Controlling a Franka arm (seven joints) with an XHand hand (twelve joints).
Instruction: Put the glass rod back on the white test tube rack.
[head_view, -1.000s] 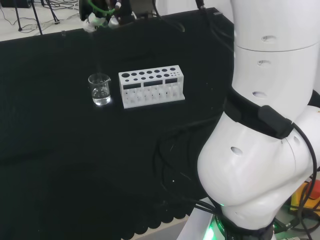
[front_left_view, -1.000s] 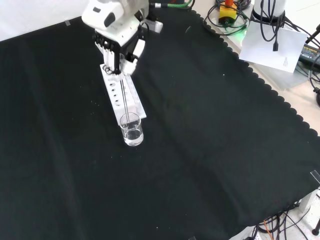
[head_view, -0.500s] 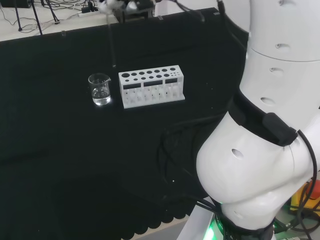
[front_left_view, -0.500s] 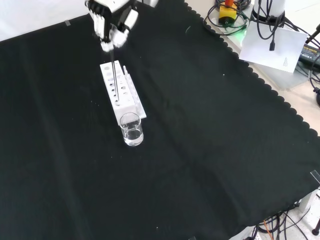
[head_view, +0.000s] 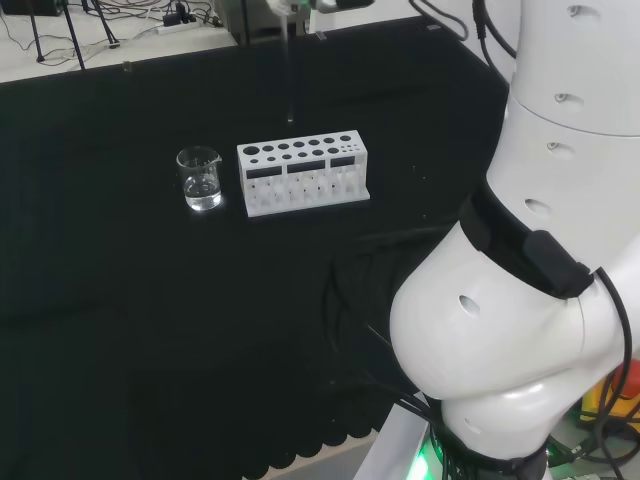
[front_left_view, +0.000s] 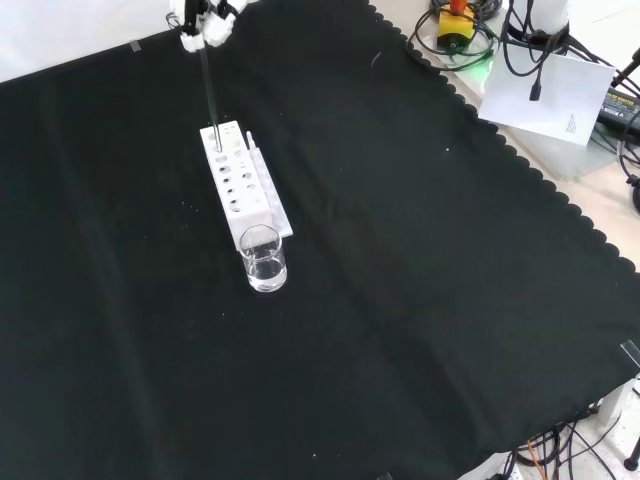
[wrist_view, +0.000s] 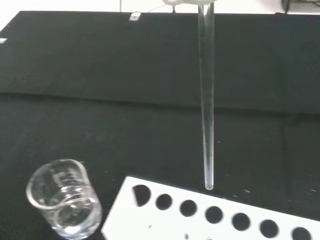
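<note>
Overhead, a thin clear glass rod pinched upright in the robot hand, tip above the white rack.

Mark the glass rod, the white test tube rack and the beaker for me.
glass rod (wrist_view: 206, 115): wrist view, middle of its shaft.
white test tube rack (head_view: 303, 178): head view, its front wall.
beaker (front_left_view: 264, 262): front view, its clear side wall.
</note>
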